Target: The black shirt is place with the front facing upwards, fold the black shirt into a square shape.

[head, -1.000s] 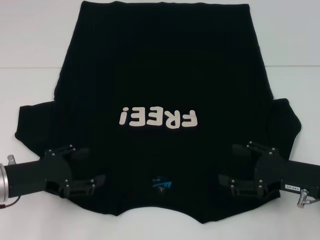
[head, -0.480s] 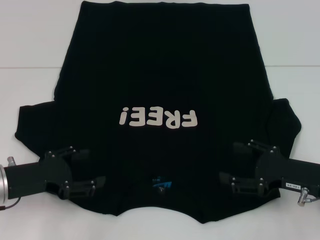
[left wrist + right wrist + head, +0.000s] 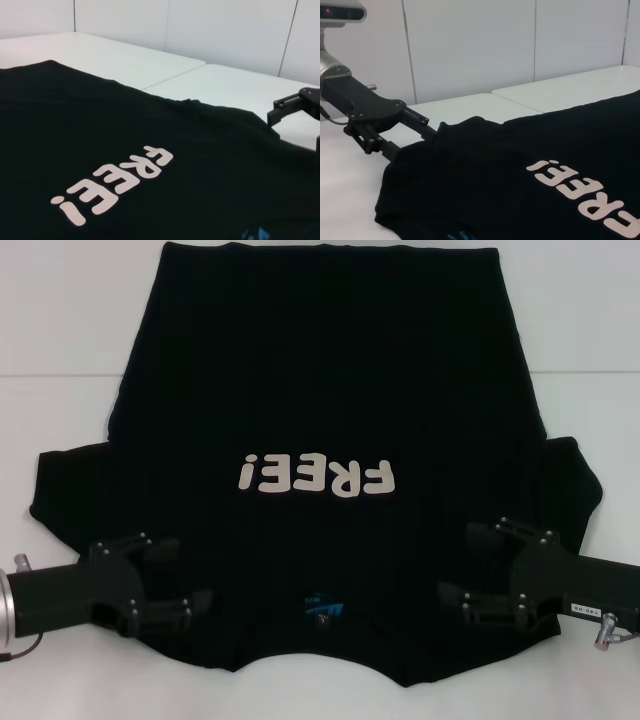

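Black shirt (image 3: 330, 390) flat, print up — left tool (image 3: 185, 577) and right tool (image 3: 462, 565) spread wide, empty

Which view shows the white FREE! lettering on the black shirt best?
The head view: the FREE! lettering lies whole and flat-on mid black shirt, though upside down. The left wrist view shows it whole but slanted; the right wrist view crops its first letter.
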Tool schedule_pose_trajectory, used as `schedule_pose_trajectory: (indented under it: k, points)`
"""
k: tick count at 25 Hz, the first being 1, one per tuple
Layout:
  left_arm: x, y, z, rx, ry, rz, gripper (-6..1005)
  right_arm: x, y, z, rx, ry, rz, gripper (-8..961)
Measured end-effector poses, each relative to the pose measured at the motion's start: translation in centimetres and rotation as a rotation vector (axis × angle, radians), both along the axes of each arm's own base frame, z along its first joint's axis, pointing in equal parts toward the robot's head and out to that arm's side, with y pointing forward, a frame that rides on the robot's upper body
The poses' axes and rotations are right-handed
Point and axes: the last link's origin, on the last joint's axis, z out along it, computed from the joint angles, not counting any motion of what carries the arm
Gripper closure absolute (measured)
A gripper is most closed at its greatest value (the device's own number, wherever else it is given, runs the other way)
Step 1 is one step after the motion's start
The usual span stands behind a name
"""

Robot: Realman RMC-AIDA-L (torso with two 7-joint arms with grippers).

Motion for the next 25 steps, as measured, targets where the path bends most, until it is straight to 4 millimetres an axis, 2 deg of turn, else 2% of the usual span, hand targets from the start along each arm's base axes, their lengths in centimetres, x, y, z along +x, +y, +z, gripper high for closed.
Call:
schedule_pose_trajectory:
  k: [11,25]
  points:
    - [1.0,1.9,4.2,-0.138,-0.247,0.340,125,-0.2,0.2,0.1,0.009,0.012,0.002,8]
    - [1.0,3.0,5.3,-0.184,-0.285,0.462,126,-0.5,0.4,0.1,0.011,0.030,-0.001,9]
